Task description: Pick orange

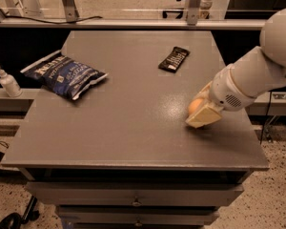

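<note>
The orange point(194, 105) sits at the right of the grey table point(128, 128), mostly hidden by my gripper point(196, 111). The gripper comes in from the right on the white arm point(257, 75). Its cream near finger point(202, 117) lies flat against the front of the orange, and the far finger shows behind it. The fingers are still closing on the orange from both sides. I cannot tell whether the orange is touching the tabletop.
A blue chip bag point(64, 75) lies at the table's left. A dark candy bar point(174, 59) lies at the back right. A small white pump bottle point(8, 81) stands on a ledge left of the table. The table's right edge is close to the gripper.
</note>
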### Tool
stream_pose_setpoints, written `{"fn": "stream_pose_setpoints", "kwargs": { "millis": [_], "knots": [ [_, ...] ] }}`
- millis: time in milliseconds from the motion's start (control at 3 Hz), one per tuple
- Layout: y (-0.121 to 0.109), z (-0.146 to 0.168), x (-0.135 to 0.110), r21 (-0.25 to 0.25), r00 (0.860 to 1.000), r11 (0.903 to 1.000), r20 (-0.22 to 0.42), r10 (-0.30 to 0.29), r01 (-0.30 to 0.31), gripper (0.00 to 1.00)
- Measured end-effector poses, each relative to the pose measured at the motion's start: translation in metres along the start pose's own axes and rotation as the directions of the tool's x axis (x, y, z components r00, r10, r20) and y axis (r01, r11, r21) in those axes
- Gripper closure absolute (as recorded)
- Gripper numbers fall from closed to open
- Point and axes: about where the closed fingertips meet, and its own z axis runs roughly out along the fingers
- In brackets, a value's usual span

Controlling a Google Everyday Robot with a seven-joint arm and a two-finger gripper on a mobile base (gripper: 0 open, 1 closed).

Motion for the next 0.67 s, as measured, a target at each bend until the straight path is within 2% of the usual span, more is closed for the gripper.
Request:
{"fn": "stream_pose_setpoints", "kwargs": {
  "millis": [333,667],
  "knots": [
    [-0.028,-0.018,-0.013,0.015,1.000,0.9999,0.029,0.007,-0.007,0.87],
    [-0.042,-0.037,-0.031,0.007,0.989,0.9998,0.148,0.016,-0.017,1.00]
  ]
}}
